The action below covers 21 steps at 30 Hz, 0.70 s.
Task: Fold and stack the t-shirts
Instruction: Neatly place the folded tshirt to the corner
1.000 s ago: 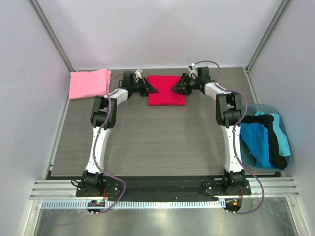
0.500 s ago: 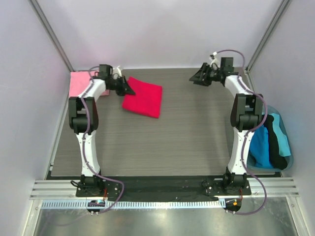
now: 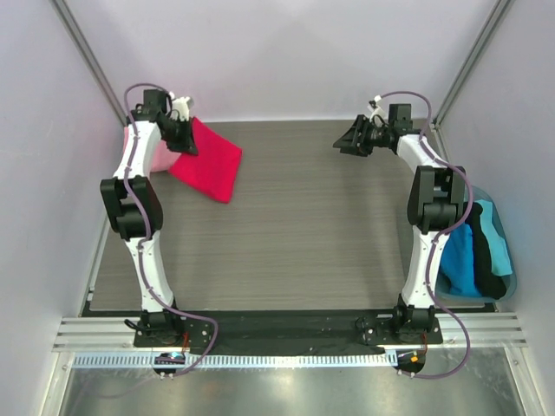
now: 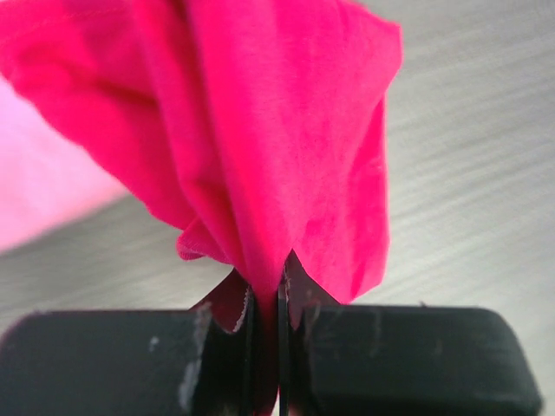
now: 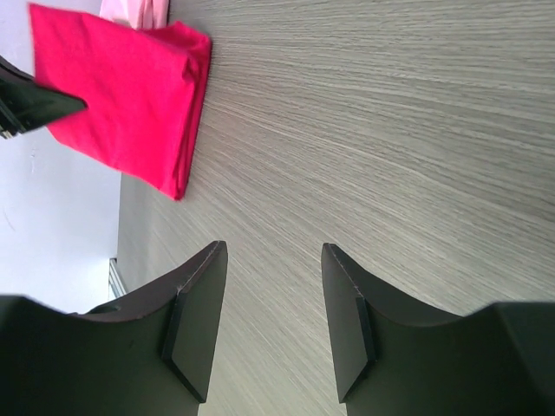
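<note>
The folded crimson-red t-shirt (image 3: 211, 163) hangs at the back left of the table, held by one edge. My left gripper (image 3: 185, 140) is shut on that edge; in the left wrist view the red cloth (image 4: 260, 130) bunches up from between the closed jaws (image 4: 267, 299). The light pink t-shirt (image 3: 133, 149) lies folded in the back left corner, mostly hidden behind the left arm and the red shirt; it shows as a blur in the left wrist view (image 4: 35, 182). My right gripper (image 3: 344, 142) is open and empty at the back right (image 5: 270, 286), above bare table. The red shirt also shows in the right wrist view (image 5: 121, 100).
A blue plastic bin (image 3: 512, 260) with blue, teal and black clothes stands off the table's right edge. Walls enclose the table on the left, back and right. The wood-grain tabletop (image 3: 295, 234) lies between the arms.
My left gripper has dragged the red t-shirt from the back middle leftward to the pink one. My right gripper pulled back to the right.
</note>
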Available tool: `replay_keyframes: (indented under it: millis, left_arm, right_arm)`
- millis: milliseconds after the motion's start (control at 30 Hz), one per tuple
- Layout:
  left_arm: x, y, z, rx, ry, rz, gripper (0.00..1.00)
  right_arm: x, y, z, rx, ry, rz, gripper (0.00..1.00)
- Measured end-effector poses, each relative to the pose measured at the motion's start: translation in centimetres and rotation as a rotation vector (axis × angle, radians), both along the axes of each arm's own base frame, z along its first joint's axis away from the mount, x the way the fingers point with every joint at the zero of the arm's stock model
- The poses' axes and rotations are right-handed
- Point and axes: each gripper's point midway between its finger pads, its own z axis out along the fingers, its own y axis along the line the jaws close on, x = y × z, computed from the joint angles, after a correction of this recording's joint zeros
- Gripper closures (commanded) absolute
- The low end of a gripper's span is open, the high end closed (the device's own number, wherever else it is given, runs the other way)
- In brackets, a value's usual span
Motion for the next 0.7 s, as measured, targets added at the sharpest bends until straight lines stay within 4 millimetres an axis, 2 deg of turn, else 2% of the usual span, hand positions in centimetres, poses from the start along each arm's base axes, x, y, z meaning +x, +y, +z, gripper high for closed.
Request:
replay_keyframes:
  millis: [167, 333, 500, 700]
  left_arm:
    - [2.0, 1.6, 2.7, 0.112, -0.105, 0.026, 1.0]
    - [4.3, 4.0, 4.3, 0.209, -0.178, 0.102, 1.0]
    - [6.3, 5.8, 4.8, 0.262, -0.237, 0.161, 1.0]
    - [7.3, 8.1, 5.6, 0.285, -0.271, 0.215, 1.0]
  right_arm:
    - [-0.2, 0.0, -0.4, 0.009, 0.01, 0.0, 0.47]
    - [-0.6, 0.0, -1.3, 0.023, 0.046, -0.013, 0.47]
    - [-0.4, -0.1, -1.2, 0.028, 0.038, -0.021, 0.47]
    - [-0.5, -0.1, -1.7, 0.025, 0.044, -0.027, 0.47]
